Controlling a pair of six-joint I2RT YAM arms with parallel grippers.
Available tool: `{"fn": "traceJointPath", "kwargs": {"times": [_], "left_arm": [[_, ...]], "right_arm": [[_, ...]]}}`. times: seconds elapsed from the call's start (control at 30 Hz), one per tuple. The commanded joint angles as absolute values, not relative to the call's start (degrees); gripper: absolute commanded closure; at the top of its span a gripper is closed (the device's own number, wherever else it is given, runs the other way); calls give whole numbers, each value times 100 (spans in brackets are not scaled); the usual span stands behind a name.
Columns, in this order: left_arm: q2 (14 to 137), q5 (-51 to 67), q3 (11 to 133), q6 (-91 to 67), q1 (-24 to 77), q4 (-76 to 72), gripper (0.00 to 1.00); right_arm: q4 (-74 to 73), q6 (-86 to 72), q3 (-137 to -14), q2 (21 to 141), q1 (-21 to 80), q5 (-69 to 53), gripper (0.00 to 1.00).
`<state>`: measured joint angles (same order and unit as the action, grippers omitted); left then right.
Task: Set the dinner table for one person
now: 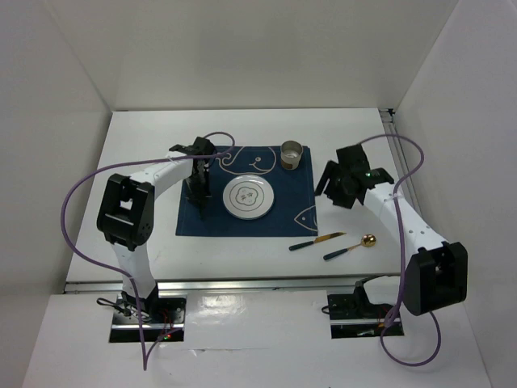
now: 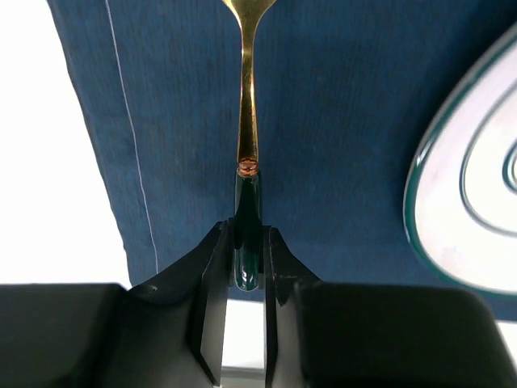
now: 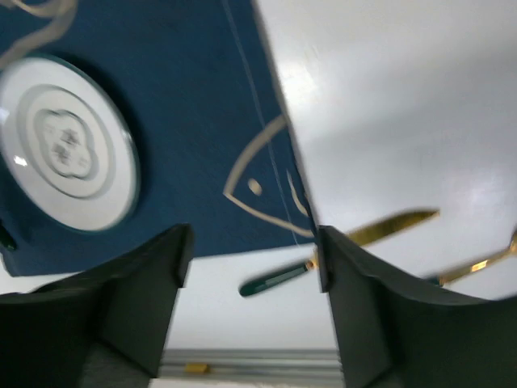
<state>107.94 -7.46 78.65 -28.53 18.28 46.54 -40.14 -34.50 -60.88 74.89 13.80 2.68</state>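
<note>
White dinner table [image 1: 347, 129] spreads beneath me. At nine o'clock of the plate [image 2: 477, 194], my left gripper [image 2: 246, 234] pinches a green-handled utensil [image 2: 247, 137] by its very tail; I judge it could pivot and land crooked. At three o'clock, my right gripper [image 3: 252, 242] hangs wide, empty.

In the left wrist view, the top edge is cutting off the head of the gold utensil [image 2: 247, 121], leaving its kind unclear. The right edge is cropping the plate [image 2: 468, 186]. From above, the left gripper [image 1: 198, 200] is hiding that utensil. The right wrist view is blurring. Its edge is cutting off the spoon [image 3: 477, 263], and the right gripper [image 3: 254, 234] is covering the knife's [image 3: 275, 279] middle.
</note>
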Motion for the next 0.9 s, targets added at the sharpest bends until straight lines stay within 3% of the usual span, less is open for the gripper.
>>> {"fn": "traceJointPath", "kwargs": {"times": [0.0,0.1,0.17,0.23,0.33,0.53,0.87], "left_arm": [[11074,-966,8191,-2690,1846,4711,100],[11276,-1063,8244,-2689,1846,4781,100],[11276,-1063,8244,-2742,1846,4781,83],[11276,-993,8244,-2742,1898,4729,54],[11058,-853,8244,-2742,1898,4729,37],[10714,-677,8594,-2689,1898,4869,30],[10126,-562,9114,-2628,1898,5344,29]], "right_arm": [[-4236,-4488,-5372,7155,1423,-114,30],[-4236,-4982,-4844,6927,1801,-89,37],[-4315,-5474,-4703,6874,2230,122,37],[-4385,-5921,-4641,6943,2504,193,37],[-4535,-6370,-4588,7232,2970,316,36],[-4535,-7303,-4588,7760,3349,439,36],[-4255,-8016,-4456,8068,3401,387,36]]}}
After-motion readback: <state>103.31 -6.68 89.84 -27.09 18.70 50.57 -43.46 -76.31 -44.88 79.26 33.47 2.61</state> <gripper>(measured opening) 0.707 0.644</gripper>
